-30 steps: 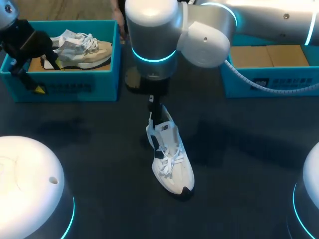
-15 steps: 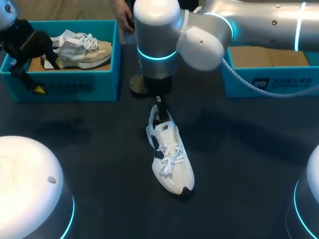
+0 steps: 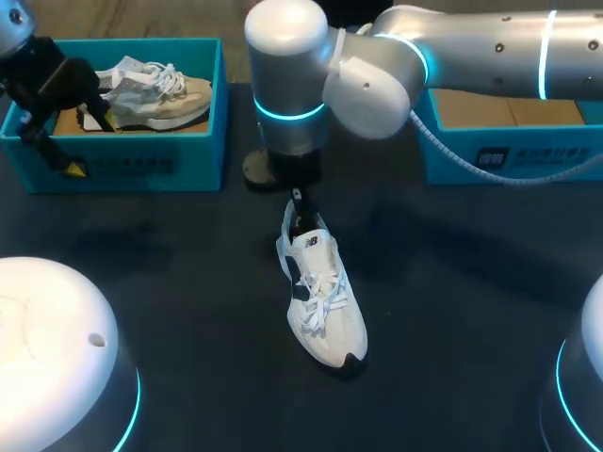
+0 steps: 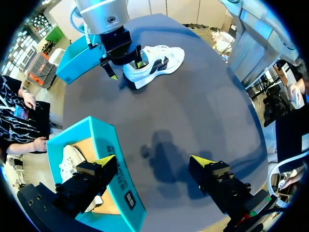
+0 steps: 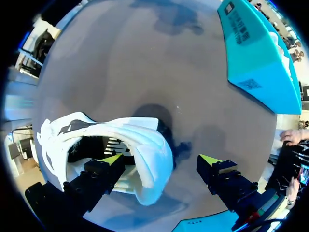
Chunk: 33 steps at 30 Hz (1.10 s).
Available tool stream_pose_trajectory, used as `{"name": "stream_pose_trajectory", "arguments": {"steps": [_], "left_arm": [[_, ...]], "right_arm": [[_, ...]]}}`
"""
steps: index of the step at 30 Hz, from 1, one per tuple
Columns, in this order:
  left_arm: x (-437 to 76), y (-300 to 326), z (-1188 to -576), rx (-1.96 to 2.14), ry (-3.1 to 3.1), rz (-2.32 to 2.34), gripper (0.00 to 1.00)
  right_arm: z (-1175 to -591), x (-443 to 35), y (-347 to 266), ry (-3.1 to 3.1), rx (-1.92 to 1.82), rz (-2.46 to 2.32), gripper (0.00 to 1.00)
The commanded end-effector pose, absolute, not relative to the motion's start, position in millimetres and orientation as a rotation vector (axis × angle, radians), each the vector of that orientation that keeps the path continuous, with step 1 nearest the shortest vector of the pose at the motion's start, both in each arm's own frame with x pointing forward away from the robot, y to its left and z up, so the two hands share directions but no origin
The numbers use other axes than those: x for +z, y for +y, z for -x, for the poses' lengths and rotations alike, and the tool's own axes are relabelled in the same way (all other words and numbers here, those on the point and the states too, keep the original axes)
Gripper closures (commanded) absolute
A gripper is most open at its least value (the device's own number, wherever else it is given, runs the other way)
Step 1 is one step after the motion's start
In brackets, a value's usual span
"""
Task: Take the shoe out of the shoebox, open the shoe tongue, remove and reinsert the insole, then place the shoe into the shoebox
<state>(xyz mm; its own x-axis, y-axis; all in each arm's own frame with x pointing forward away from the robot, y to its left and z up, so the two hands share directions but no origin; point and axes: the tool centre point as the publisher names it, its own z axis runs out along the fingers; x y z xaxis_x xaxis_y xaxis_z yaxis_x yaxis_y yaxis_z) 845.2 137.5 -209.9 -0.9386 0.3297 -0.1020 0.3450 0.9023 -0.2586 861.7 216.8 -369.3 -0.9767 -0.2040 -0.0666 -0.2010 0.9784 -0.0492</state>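
White shoe (image 3: pixel 325 311) lies upright on its sole on the dark table (image 3: pixel 452 282), near the middle, outside both boxes. Toe points toward the robot's side, heel toward the far edge.

Right gripper (image 5: pixel 162 160) hangs straight over the heel, fingers spread wide. In the right wrist view one yellow-tipped finger sits down inside the shoe's opening; the other stands outside, behind the heel, apart from it over bare table. The heel collar lies between them, not clamped. Right arm (image 3: pixel 471 47) comes in from the right side and crosses past the middle.

Left gripper (image 4: pixel 152 162) is at the far left, by the front wall of the left shoebox (image 3: pixel 141 165), fingers spread wide, holding nothing. One finger is over the box wall, the other over bare table. A beige shoe (image 3: pixel 165 94) lies inside this box.

Right shoebox (image 3: pixel 509 155) stands at the far right, well apart from the white shoe.
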Motion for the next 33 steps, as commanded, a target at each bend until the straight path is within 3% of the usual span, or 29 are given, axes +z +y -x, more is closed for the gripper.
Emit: {"name": "stream_pose_trajectory", "arguments": {"steps": [1,9,15,17,18,20,26,33], "left_arm": [[-209.3,138.0,-845.0,-0.421,3.011,-0.535,0.00],[-209.3,138.0,-845.0,-0.421,3.011,-0.535,0.00],[-209.3,138.0,-845.0,-0.421,3.011,-0.535,0.00],[-209.3,138.0,-845.0,-0.421,3.011,-0.535,0.00],[-209.3,138.0,-845.0,-0.421,3.011,-0.535,0.00],[-209.3,138.0,-845.0,-0.421,3.011,-0.535,0.00],[-209.3,138.0,-845.0,-0.421,3.011,-0.535,0.00],[-209.3,138.0,-845.0,-0.421,3.011,-0.535,0.00]], "right_arm": [[-863.2,-379.3,223.0,3.057,-0.093,0.301,0.00],[-865.9,-385.2,218.9,3.054,-0.119,0.284,0.00],[-868.7,-384.8,218.8,3.051,-0.132,0.291,0.46],[-869.6,-384.6,218.0,3.051,-0.139,0.290,0.56],[-869.9,-384.6,217.5,3.050,-0.141,0.288,0.67],[-870.3,-385.2,216.9,3.050,-0.150,0.284,1.00],[-867.5,-380.9,213.8,3.069,-0.189,0.223,1.00],[-862.6,-335.9,204.2,3.087,-0.188,0.103,1.00]]}}
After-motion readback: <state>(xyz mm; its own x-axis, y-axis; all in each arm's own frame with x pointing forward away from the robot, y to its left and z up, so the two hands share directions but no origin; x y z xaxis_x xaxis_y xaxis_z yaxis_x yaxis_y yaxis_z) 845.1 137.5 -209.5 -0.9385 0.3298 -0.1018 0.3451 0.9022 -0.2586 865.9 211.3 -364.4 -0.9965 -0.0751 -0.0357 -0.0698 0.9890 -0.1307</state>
